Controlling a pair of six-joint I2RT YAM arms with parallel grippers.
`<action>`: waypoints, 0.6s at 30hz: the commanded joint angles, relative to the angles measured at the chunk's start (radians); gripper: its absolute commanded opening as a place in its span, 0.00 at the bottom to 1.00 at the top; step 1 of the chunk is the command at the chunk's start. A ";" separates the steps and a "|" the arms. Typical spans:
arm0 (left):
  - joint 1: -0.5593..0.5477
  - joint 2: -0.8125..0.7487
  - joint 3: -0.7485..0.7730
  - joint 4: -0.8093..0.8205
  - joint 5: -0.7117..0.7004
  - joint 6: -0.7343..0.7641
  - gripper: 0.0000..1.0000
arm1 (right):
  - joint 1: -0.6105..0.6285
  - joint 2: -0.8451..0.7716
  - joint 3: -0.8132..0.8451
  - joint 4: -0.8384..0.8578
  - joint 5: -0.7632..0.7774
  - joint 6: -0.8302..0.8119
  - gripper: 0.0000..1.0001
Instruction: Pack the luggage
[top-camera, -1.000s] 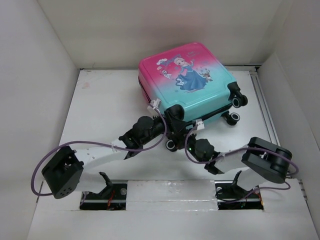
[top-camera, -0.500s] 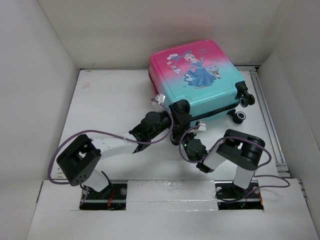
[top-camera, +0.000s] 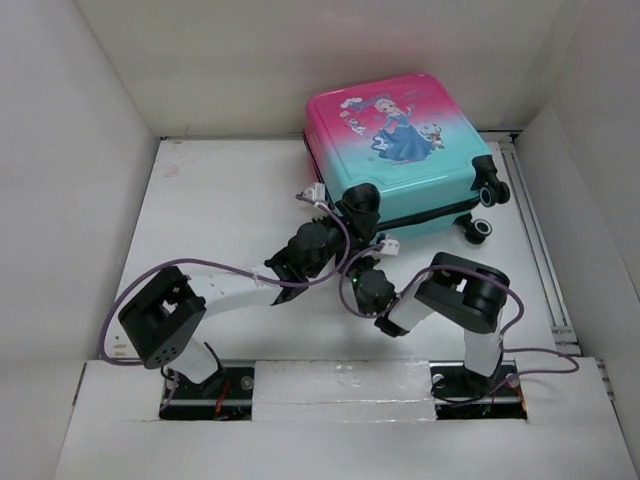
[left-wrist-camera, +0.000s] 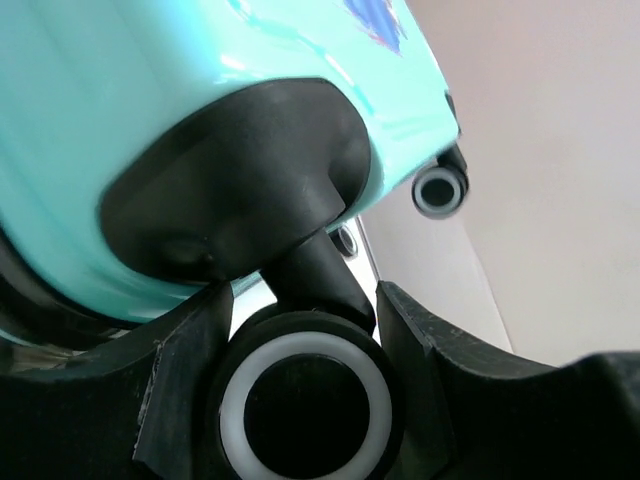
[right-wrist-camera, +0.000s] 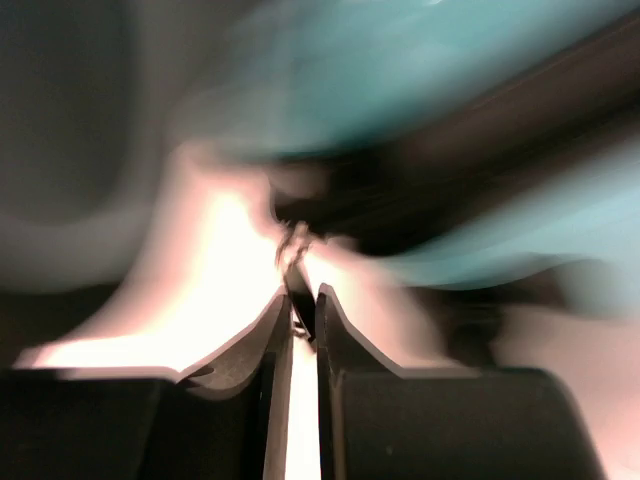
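Here the luggage (top-camera: 400, 150) lies flat, printed face up, at about 1 o'clock on the white table (top-camera: 220, 210). Its long axis runs roughly 12 to 6, with the wheeled end at 6, facing the arms. Both arms reach that near end, and the case extends toward 12–1 o'clock from each.

The left gripper (left-wrist-camera: 303, 300) brackets the corner wheel (left-wrist-camera: 305, 410) at the case's 7 o'clock, its fingers (left-wrist-camera: 190, 380) closed against both sides. The right gripper (right-wrist-camera: 297, 300), just beside it toward 5 o'clock, has its fingers pressed nearly together on a thin dark tab. This is probably the zipper pull (right-wrist-camera: 296, 250), though the view is blurred.

The shell is glossy hard plastic with rounded corners, grading from pink to teal. The wheel is a black disc with a white ring, on a matte black housing. The coming move likely depends on the seam running around the shell.
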 joint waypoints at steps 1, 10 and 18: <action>-0.129 -0.074 0.156 0.469 0.274 -0.167 0.00 | 0.250 -0.010 0.059 0.415 -0.659 -0.211 0.10; -0.129 -0.213 0.084 0.184 0.248 -0.033 0.81 | 0.290 -0.297 -0.218 0.248 -0.436 -0.161 0.57; -0.129 -0.463 0.038 -0.252 -0.017 0.260 0.93 | 0.368 -0.611 -0.192 -0.544 -0.314 -0.096 0.87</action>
